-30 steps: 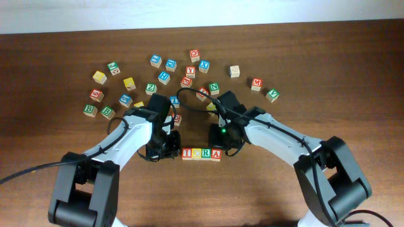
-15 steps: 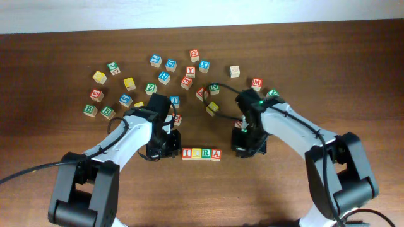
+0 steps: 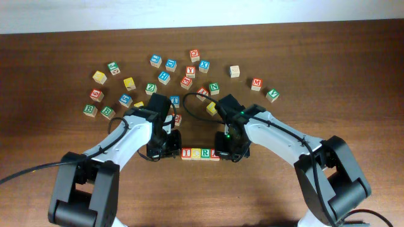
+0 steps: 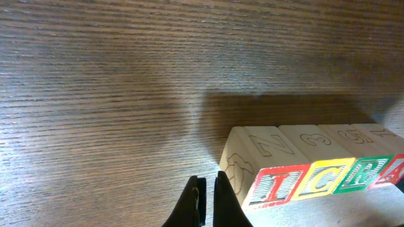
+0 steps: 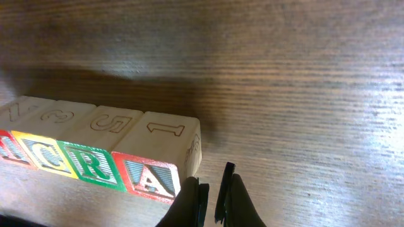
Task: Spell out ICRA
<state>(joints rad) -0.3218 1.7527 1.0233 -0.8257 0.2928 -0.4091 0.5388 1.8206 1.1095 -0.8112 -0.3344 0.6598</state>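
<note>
Four blocks stand in a touching row on the wooden table and read I, C, R, A. My left gripper is shut and empty, low at the table just left of the I block; its fingertips show beside that block. My right gripper is shut and empty, just right of the A block; its fingertips sit next to that block's end. The C and R lie between them.
Several loose letter blocks lie scattered behind the arms, from a yellow one at far left to a green one at right, with a plain block and a red M block. Bare wood fills the front.
My right arm swung out to the right of the row, then came back against the A end. The left arm and the row have not moved.
</note>
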